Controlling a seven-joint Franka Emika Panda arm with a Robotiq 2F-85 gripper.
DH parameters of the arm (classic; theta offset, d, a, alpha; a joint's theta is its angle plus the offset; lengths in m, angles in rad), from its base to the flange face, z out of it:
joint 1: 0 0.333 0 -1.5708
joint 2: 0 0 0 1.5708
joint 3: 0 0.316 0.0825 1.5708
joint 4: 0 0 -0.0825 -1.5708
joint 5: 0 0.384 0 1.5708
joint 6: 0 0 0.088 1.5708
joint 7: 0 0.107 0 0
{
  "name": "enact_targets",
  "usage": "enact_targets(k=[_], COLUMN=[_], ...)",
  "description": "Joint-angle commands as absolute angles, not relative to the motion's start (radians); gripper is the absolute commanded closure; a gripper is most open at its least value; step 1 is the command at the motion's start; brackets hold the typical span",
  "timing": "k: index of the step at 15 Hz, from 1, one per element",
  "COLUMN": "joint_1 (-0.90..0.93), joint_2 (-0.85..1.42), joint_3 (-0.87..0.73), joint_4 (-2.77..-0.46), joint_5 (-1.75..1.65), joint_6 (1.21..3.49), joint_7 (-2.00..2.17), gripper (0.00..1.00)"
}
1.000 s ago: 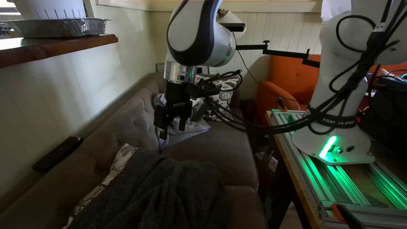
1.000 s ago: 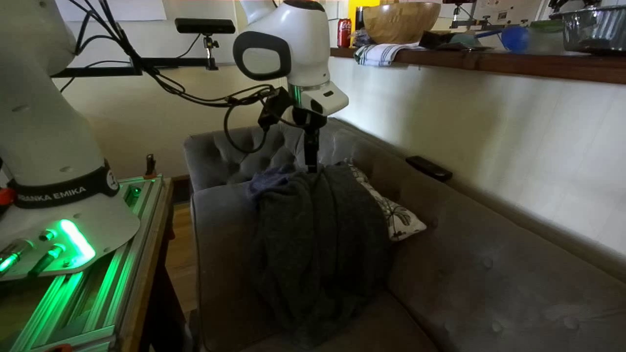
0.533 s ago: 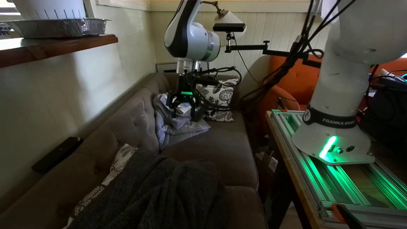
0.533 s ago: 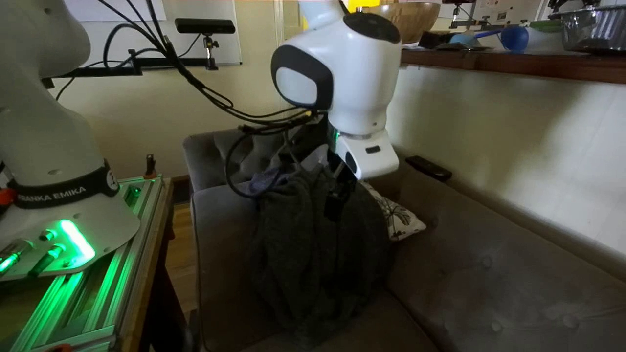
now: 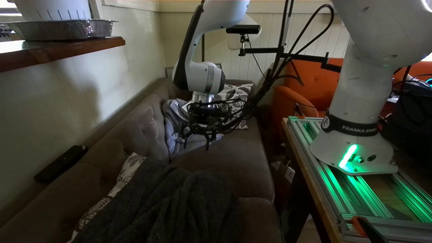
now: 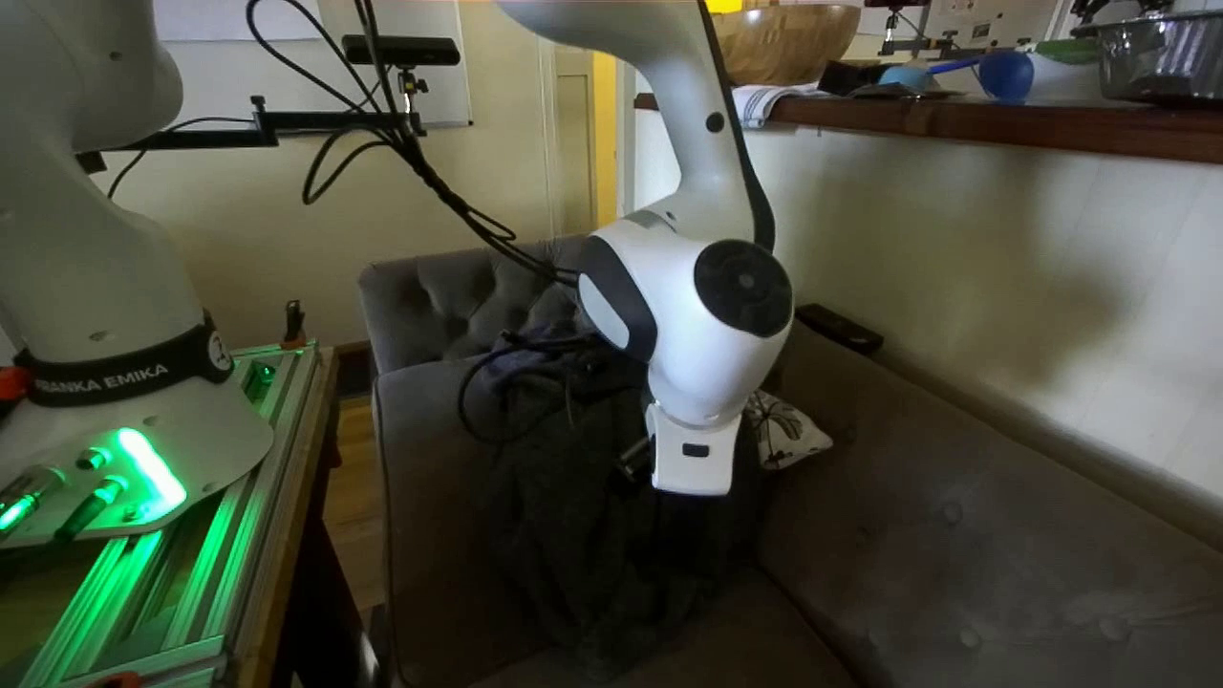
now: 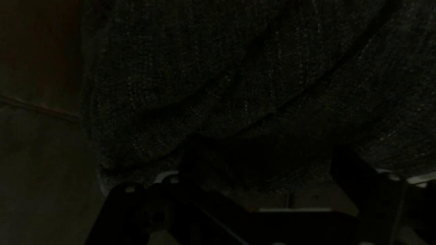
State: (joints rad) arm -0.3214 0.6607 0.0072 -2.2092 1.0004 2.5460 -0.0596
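On the sofa (image 5: 222, 158), the blanket (image 5: 168, 206) lay across the seat in loose, dark folds. A pale throw (image 5: 172, 138) sat bunched farther along, well apart from it. A patterned pillow (image 6: 788, 435) showed at the blanket's side, next to the sofa back. The gripper (image 7: 262, 151) hung over the blanket's edge, fingers (image 7: 361, 185) spread wide; whether they touched it could not be told.

Looks like rough, matt cloth on the blanket (image 5: 175, 202), smoother cloth on the sofa (image 5: 224, 160) beneath. Shows crinkled, shiny foil on the tray (image 5: 64, 30) and glossy wood on the ledge (image 5: 74, 49) above the sofa, bare metal on the bench rails (image 5: 398, 225) beside it.
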Motion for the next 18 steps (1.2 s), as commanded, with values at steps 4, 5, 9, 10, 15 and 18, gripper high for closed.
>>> enact_targets(k=[4,5,9,10,15,18], joint_1=[-0.287,-0.282,-0.259,-0.246,-0.194,-0.161], joint_2=[0.971,1.000,1.070,1.083,1.111,1.123], joint_3=[-0.009,-0.019,-0.066,-0.083,-0.144,-0.153], joint_4=[-1.962,-1.939,-1.891,-1.885,-1.885,-1.869], joint_5=[1.255,1.268,1.254,1.236,1.122,1.047], joint_6=[2.564,2.565,2.558,2.562,2.513,2.498], joint_7=[0.027,0.036,0.084,0.100,0.165,0.234], gripper=[0.00,0.00,0.00,0.00,0.00,0.00])
